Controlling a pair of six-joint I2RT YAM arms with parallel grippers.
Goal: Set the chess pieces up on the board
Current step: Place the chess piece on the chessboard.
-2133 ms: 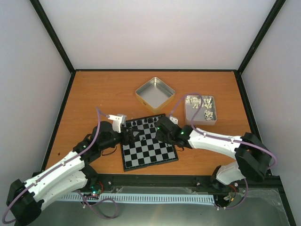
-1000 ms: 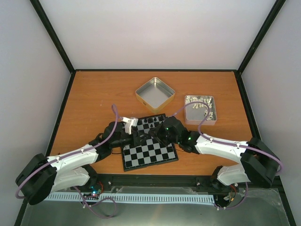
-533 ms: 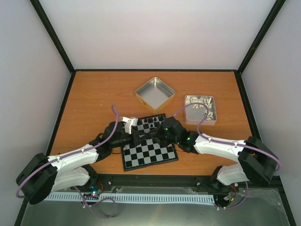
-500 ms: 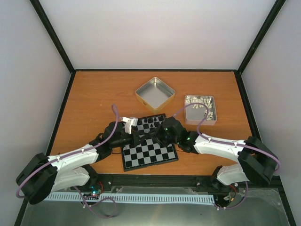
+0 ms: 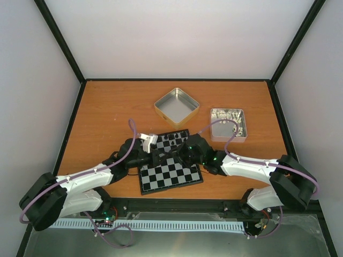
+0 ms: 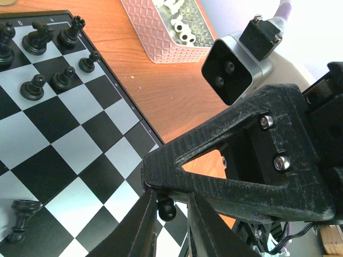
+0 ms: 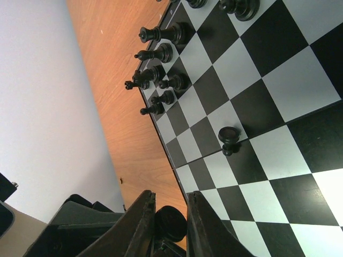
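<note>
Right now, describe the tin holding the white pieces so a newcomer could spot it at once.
On the orange table, look past the far right corner of the chessboard. Of the two square metal tins there, pick the right-hand tin, sitting square-on and holding pale pieces. The left-hand tin is empty and turned corner-on.

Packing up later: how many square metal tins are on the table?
2. One empty square metal tin sits beyond the black-and-grey chessboard; the other tin, right of it, holds pale whitish pieces.
</note>
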